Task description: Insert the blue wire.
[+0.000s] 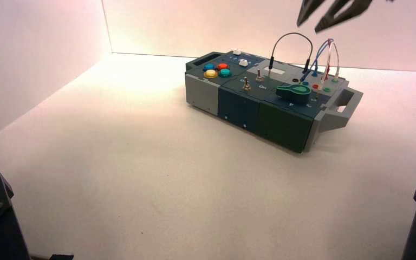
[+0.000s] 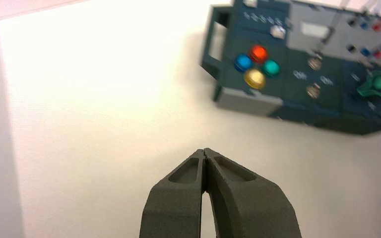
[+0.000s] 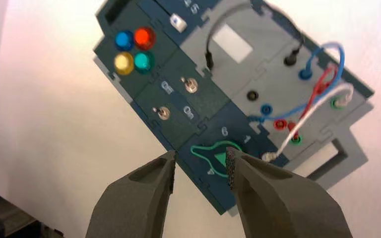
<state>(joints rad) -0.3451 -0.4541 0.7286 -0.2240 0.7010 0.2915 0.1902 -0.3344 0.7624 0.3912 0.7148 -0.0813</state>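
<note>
1. One end of the blue wire [image 3: 330, 58] sits in a blue socket on the grey panel, as far as the right wrist view shows; the other end lies loose near the second blue socket [image 3: 266, 109], its plug seemingly resting on the panel rather than seated.
2. Nothing is gripped yet. The right gripper [image 3: 201, 164] hangs high above the box [image 1: 238, 105], its fingers spread apart and empty, with the green knob [image 3: 213, 157] showing between the fingertips far below.
3. From that gripper, the blue wire lies ahead and well below, arching beside a red wire and a pale one [image 3: 322, 106] and close to the black wire [image 3: 243, 20].
4. The left gripper [image 2: 206, 153] is moving well short of the box with its fingertips pressed together and holding nothing; the coloured buttons [image 2: 255, 64] lie far ahead of it.
5. My judgement: the task is at an early stage. Left to do are the descent, the pinch on the loose blue plug, and pressing it into the free blue socket.
6. Crowding matters: neighbouring wires cross the blue one, so the pinch must take the blue plug alone.
</note>
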